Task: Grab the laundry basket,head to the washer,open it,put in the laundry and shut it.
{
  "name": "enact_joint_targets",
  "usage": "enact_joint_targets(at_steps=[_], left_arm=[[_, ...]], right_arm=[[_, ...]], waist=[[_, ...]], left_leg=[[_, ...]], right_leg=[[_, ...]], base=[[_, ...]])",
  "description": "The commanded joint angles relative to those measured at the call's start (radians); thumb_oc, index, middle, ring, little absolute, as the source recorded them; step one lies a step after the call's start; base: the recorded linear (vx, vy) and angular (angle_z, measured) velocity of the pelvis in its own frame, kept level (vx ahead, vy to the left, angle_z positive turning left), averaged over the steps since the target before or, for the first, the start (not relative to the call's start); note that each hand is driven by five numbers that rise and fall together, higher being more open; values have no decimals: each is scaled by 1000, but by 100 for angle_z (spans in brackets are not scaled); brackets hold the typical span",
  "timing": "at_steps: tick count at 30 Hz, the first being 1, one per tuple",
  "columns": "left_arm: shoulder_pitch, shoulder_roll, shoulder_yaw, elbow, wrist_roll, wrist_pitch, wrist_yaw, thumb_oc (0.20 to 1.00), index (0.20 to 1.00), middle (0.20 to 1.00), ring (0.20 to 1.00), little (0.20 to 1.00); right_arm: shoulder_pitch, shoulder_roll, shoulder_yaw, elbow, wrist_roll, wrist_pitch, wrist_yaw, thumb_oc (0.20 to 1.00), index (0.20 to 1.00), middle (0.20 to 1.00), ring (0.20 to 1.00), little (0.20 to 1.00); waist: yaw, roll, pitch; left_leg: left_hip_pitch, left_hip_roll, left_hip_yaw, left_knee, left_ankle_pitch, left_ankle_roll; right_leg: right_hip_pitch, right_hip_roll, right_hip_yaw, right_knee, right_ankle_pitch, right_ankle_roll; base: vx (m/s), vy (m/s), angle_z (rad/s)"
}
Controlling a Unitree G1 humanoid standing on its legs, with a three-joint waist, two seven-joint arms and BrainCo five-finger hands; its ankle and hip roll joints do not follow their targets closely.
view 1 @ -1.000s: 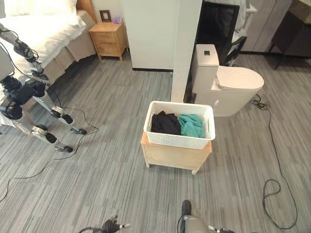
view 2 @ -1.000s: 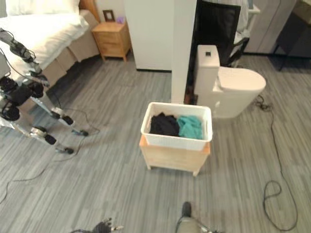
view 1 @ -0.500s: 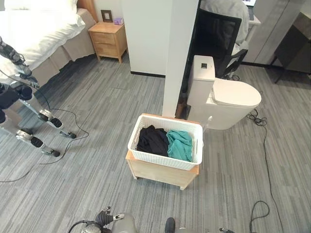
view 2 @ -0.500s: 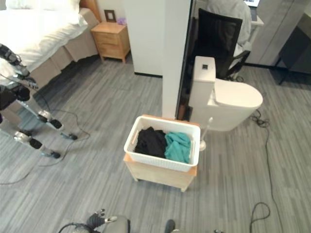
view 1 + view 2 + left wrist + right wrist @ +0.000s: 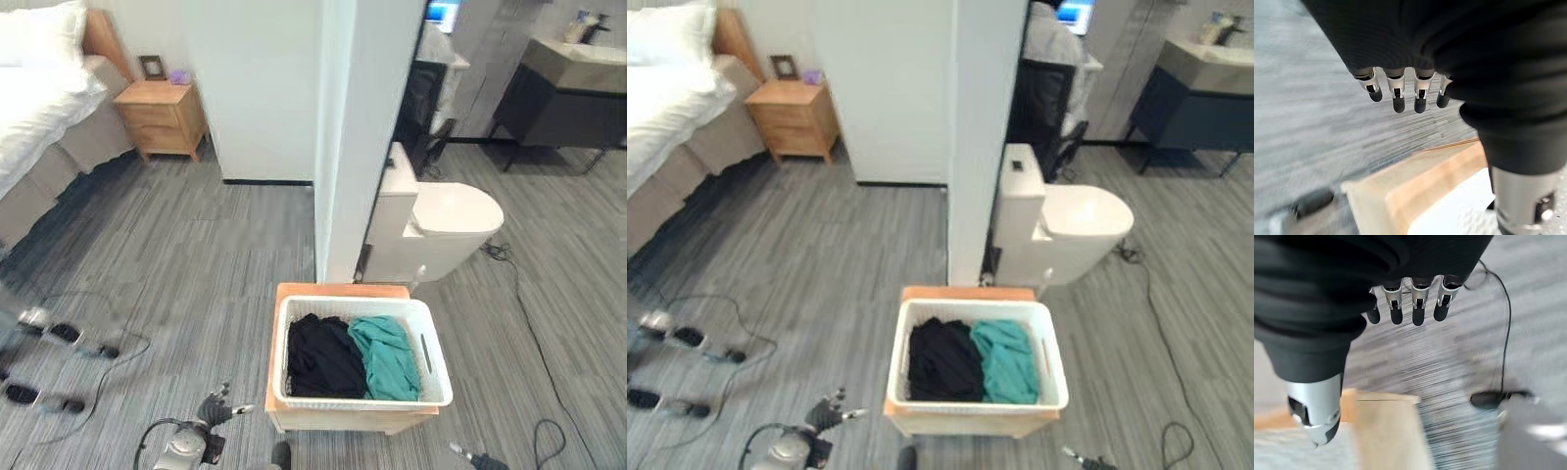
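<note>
Both hands hang released, holding nothing: left hand (image 5: 1400, 93) and right hand (image 5: 1405, 308) fingers straight, above the floor (image 5: 196, 255). Between them, the white laundry basket (image 5: 431, 367) with black and teal clothes (image 5: 348, 357) rests on a wooden stool (image 5: 338, 291).

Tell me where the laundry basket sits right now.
In the left eye view the basket sits low and centre-right on a wooden stand, just in front of the white pillar, with the toilet beyond it to the right.
</note>
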Motion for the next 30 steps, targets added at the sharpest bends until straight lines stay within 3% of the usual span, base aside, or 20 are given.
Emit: enact_joint_targets(at_steps=[1, 2, 4, 5, 9, 12, 14, 17, 18, 19, 21, 24, 25, 30], left_arm=[[15, -35, 34, -16, -67, -7, 15, 1000, 1000, 1000, 1000, 1000], [19, -38, 46, -21, -79, 8, 13, 1000, 1000, 1000, 1000, 1000], [13, -44, 56, 12, -93, 24, 18, 1000, 1000, 1000, 1000, 1000], [5, -68, 82, 121, -74, 37, 33, 1000, 1000, 1000, 1000, 1000], [16, -110, 143, 259, -98, 53, 25, 1000, 1000, 1000, 1000, 1000], [46, -113, 198, 261, -156, 50, 29, 1000, 1000, 1000, 1000, 1000], [82, -98, 239, 196, -176, 46, 41, 1000, 1000, 1000, 1000, 1000], [175, -50, 307, 70, -168, 68, 34, 1000, 1000, 1000, 1000, 1000], [211, -20, 357, 2, -179, 83, 33, 1000, 1000, 1000, 1000, 1000], [228, -4, 380, -55, -176, 85, 39, 1000, 1000, 1000, 1000, 1000], [243, 11, 389, -115, -170, 87, 39, 1000, 1000, 1000, 1000, 1000], [287, 81, 420, -347, -148, 100, 20, 1000, 1000, 1000, 1000, 1000], [285, 103, 428, -399, -209, 110, 18, 1000, 1000, 1000, 1000, 1000], [262, 143, 421, -487, -256, 126, 22, 1000, 1000, 1000, 1000, 1000]], right_arm=[[-28, -83, -41, 56, 93, -2, -49, 1000, 1000, 1000, 1000, 1000], [-10, -97, -81, 87, 127, 11, -50, 1000, 1000, 1000, 1000, 1000], [13, -108, -136, 117, 184, 16, -51, 1000, 1000, 1000, 1000, 1000], [42, -106, -179, 163, 217, 39, -34, 1000, 1000, 1000, 1000, 1000], [74, -97, -220, 220, 243, 55, -28, 1000, 1000, 1000, 1000, 1000], [86, -71, -202, 161, 253, 25, -29, 1000, 1000, 1000, 1000, 1000], [111, -52, -147, -10, 178, -9, -58, 1000, 1000, 1000, 1000, 1000], [214, -91, -137, -500, 4, -7, -103, 1000, 1000, 1000, 1000, 1000], [261, -114, -173, -758, -77, 8, -109, 1000, 1000, 1000, 1000, 1000], [286, -109, -201, -870, -98, 7, -113, 1000, 1000, 1000, 1000, 1000], [307, -108, -225, -938, -129, 4, -118, 1000, 1000, 1000, 1000, 1000], [312, -139, -280, -1093, -252, 11, -134, 1000, 1000, 1000, 1000, 1000], [287, -149, -280, -1110, -270, 20, -141, 1000, 1000, 1000, 1000, 1000], [241, -152, -243, -1102, -259, 39, -134, 1000, 1000, 1000, 1000, 1000]], waist=[[38, 35, -10], [31, 41, -17], [25, 32, -15], [23, 21, -20], [15, 11, -42], [7, 6, -50], [2, 6, -50], [-14, 14, -52], [-21, 22, -57], [-23, 26, -58], [-24, 29, -60], [-21, 42, -60], [-15, 46, -60], [-11, 46, -53]], left_leg=[[-122, 66, -65, 126, -42, -66], [-107, 69, -63, 109, -49, -67], [-98, 68, -57, 114, -57, -70], [-91, 61, -49, 123, -66, -73], [-71, 68, -58, 107, -62, -84], [-56, 82, -64, 81, -46, -96], [-53, 89, -68, 61, -29, -102], [-32, 106, -60, 24, -12, -111], [-30, 113, -59, 3, -1, -113], [-29, 115, -62, 0, -1, -114], [-29, 117, -64, -2, -2, -114], [-32, 126, -75, -7, -1, -114], [-33, 131, -76, -7, 0, -114], [-31, 137, -76, -6, -1, -117]], right_leg=[[18, 15, -44, -96, 112, 6], [6, -11, -53, -129, 149, 14], [9, -26, -62, -143, 165, 20], [34, -33, -84, -163, 164, 28], [65, -17, -99, -186, 148, 24], [74, 0, -100, -198, 136, 18], [73, 11, -98, -206, 130, 13], [78, 23, -88, -220, 123, 10], [76, 29, -87, -231, 122, 10], [79, 31, -86, -237, 119, 8], [81, 34, -89, -237, 115, 7], [84, 44, -96, -238, 102, 1], [85, 47, -101, -237, 101, 1], [91, 54, -105, -238, 94, -1]], base=[[95, -30, -36], [121, -23, -25], [120, -32, 6], [105, -44, 17], [75, -53, 9], [40, -72, -5], [-2, -41, 4], [13, -5, -4], [0, 0, 0], [0, 0, 0], [7, 2, 2], [21, 9, 5], [20, 11, 6], [4, 3, 1]])
